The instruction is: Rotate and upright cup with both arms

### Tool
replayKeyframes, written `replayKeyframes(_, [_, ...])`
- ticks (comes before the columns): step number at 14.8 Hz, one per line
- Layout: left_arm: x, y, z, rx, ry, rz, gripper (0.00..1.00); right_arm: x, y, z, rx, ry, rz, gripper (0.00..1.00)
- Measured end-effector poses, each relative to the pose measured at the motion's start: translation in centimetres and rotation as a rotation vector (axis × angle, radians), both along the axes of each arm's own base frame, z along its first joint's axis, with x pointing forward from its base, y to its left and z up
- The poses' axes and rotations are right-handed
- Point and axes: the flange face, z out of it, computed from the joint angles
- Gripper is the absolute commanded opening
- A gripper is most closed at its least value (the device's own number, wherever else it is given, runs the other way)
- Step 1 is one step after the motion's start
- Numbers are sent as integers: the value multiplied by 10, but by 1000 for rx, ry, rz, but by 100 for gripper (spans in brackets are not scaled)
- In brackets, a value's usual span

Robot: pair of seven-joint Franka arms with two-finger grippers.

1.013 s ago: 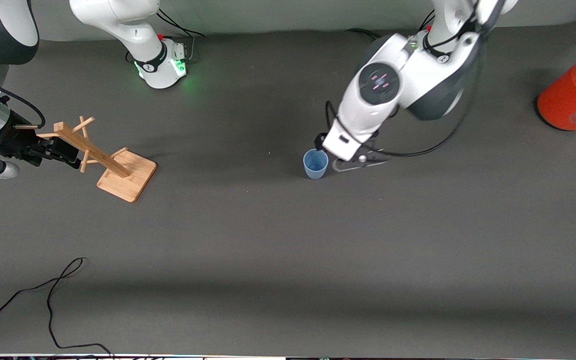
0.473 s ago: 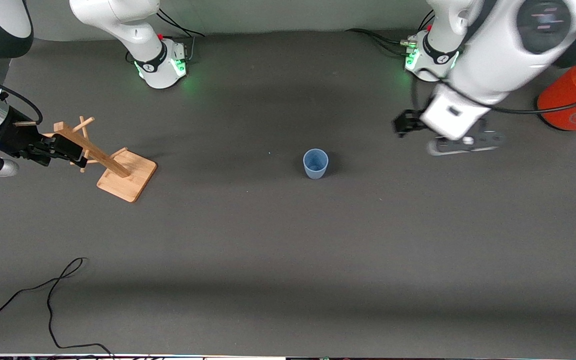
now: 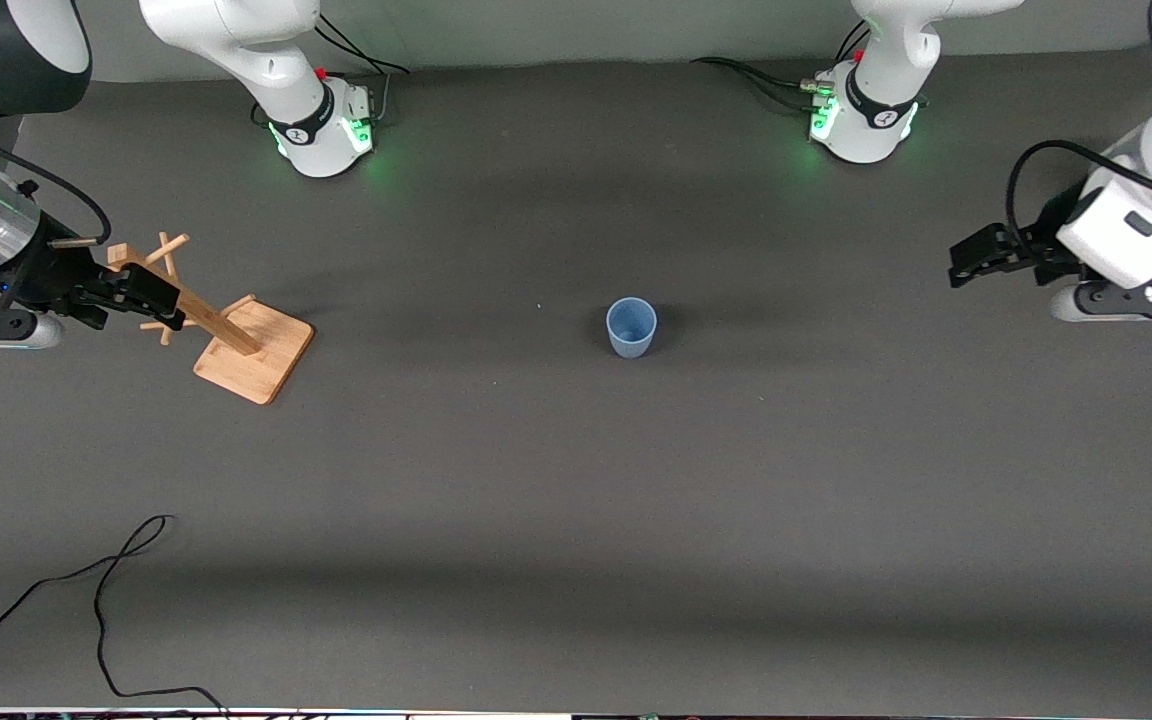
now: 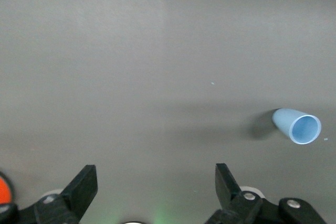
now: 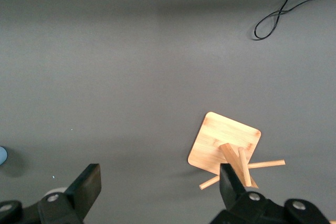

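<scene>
Standing: cup (image 3: 631, 327) upright, mouth up, so task looks done.
Left gripper (image 3: 971, 257): open, empty, at cup's 3 o'clock.
Right gripper (image 3: 141, 300): open, empty, over rack (image 3: 226, 335).

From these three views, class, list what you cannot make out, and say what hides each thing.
- Orange can: left wrist view shows only a sliver at the edge; in the front view it cannot be seen.
- Cup: its base is hidden by its own wall in the front view; the right wrist view cuts it at the edge.
- Rack: right gripper covers its top in the front view.
</scene>
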Motion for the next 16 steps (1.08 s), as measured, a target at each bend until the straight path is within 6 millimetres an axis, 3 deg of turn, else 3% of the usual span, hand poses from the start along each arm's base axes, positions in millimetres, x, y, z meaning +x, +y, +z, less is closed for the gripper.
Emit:
replayKeyframes(3, [2,10,-1,37,-6,-61,100,1,-14,0,0,0,-23,100])
replayKeyframes(7, [4,25,-3,43,-5,-104,100,1,-15,-1,0,2,-25,100])
replayKeyframes(16, [4,25,-2,43,-6,-112,100,2,-13,-3,-1,7,-21,100])
